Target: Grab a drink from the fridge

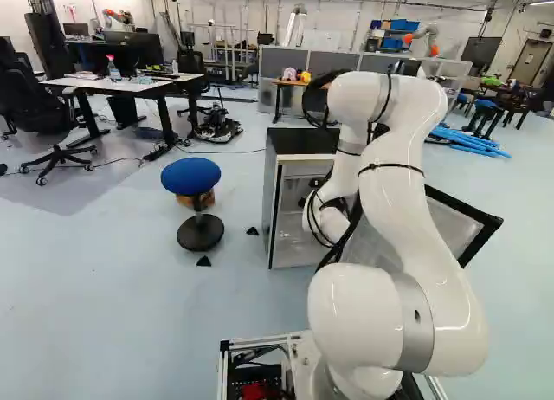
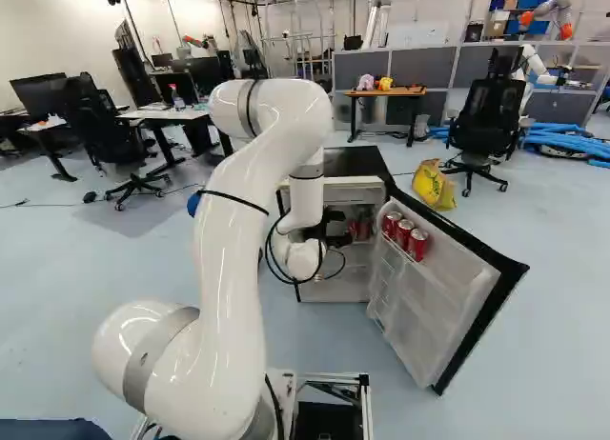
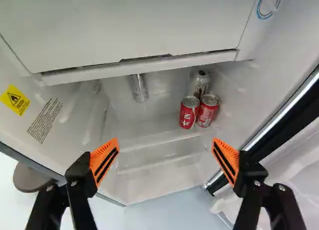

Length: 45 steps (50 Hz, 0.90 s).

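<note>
Two red drink cans (image 3: 189,112) with white lettering stand upright beside each other inside the fridge (image 2: 353,161), ahead of the claw (image 2: 340,232), whose fingers are spread wide with nothing gripped. A silver can (image 3: 201,83) with dark markings stands just behind them, farther from the claw, and another silver can (image 3: 140,88) lies across the shelf from it. Nearer the claw, the side wall carries a yellow flame-warning label (image 3: 16,99) beside a block of small dark print (image 3: 45,120).
</note>
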Motion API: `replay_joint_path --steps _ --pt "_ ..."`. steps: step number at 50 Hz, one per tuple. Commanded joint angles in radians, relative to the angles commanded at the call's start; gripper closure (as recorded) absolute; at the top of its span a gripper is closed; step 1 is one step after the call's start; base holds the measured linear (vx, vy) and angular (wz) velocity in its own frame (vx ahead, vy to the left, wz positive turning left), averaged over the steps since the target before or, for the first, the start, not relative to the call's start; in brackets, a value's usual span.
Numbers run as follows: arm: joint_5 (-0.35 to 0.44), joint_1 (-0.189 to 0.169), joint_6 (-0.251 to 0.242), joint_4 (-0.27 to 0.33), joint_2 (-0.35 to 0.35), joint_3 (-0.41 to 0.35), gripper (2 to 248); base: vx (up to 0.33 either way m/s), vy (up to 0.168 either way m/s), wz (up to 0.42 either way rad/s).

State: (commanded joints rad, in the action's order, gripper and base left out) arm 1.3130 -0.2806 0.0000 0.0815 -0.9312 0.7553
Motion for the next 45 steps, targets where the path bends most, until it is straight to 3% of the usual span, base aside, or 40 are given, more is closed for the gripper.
replay_joint_path --steps 27,45 --pt "0.0 -0.01 0.0 0.0 -0.126 0.125 3 0.0 0.0 0.0" --pt "0.0 -0.015 0.0 0.0 -0.154 0.18 3 0.0 0.0 0.0"
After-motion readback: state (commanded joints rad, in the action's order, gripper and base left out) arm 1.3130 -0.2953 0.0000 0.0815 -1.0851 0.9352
